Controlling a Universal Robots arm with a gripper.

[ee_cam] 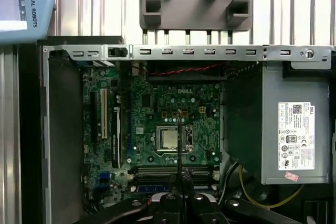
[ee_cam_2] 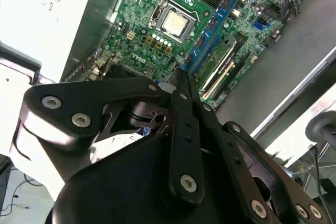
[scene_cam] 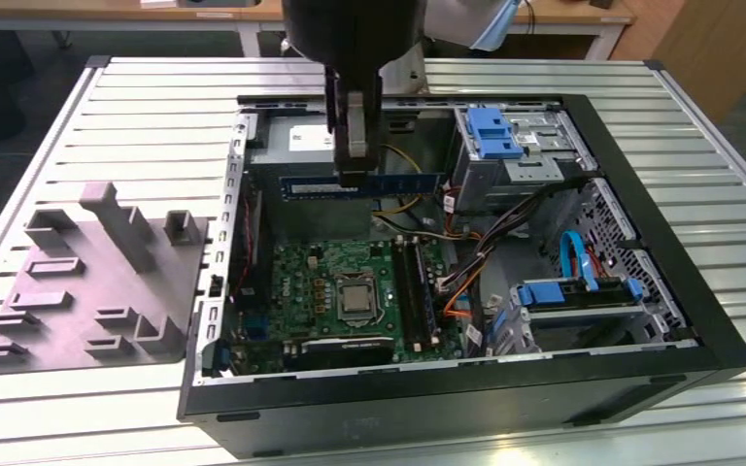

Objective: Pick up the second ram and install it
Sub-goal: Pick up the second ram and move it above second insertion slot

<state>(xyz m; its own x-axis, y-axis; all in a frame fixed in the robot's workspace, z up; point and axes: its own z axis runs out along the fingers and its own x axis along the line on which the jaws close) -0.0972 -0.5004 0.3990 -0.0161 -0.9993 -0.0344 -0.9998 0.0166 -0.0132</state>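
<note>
Exterior view: the second ram (scene_cam: 406, 183) is pinched at its middle between the pressed-together fingers of the gripper (scene_cam: 354, 170). It is held level above the open computer case (scene_cam: 723, 330), just in front of the grey power supply (scene_cam: 288, 146) and clear above the green motherboard (scene_cam: 302, 277). In the second wrist view it is seen reaching out from the fingertips over the motherboard. The case is set on the slatted desk (scene_cam: 152, 107).
</note>
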